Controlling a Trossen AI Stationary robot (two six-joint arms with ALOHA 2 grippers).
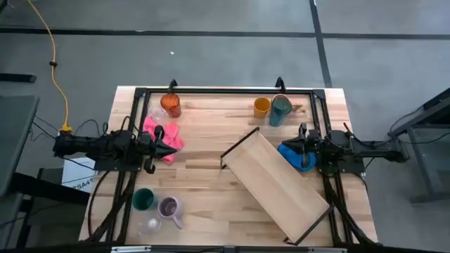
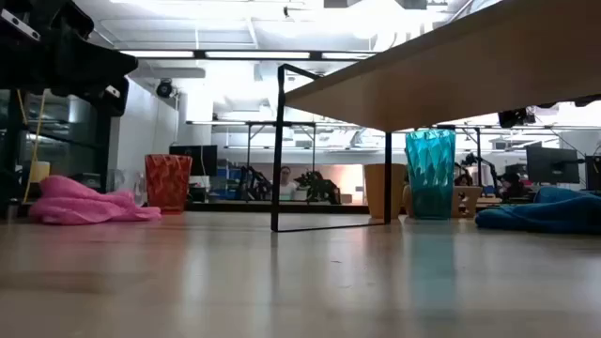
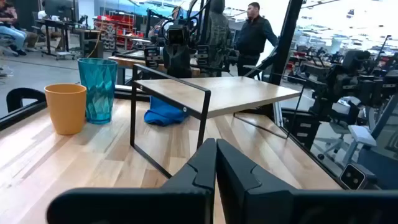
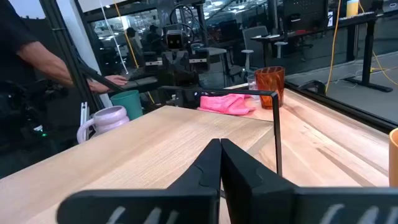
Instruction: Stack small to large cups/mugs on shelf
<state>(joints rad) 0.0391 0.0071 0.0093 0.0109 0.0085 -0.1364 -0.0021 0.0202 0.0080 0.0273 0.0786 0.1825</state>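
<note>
A: Surface? Light butcher-block wooden tabletop point(image 1: 211, 204), black frame rails along its edges.

B: Largest item on it?

A: Long light-wood shelf board with thin black metal frame point(image 1: 275, 184), standing on its legs, lying diagonally right of centre.

B: Far edge?

A: Orange-red translucent tumbler point(image 1: 171, 105) at left; tan-yellow cup point(image 1: 261, 107) touching or just beside a tall teal faceted tumbler point(image 1: 280, 109) at right.

B: Cloths?

A: Crumpled pink cloth point(image 1: 166, 136) at left, crumpled blue cloth point(image 1: 294, 154) against the shelf's right side.

B: Near-left corner?

A: Dark green cup point(image 1: 143, 199), pale purple mug with handle point(image 1: 169, 208), clear glass point(image 1: 150, 225), clustered together.
</note>
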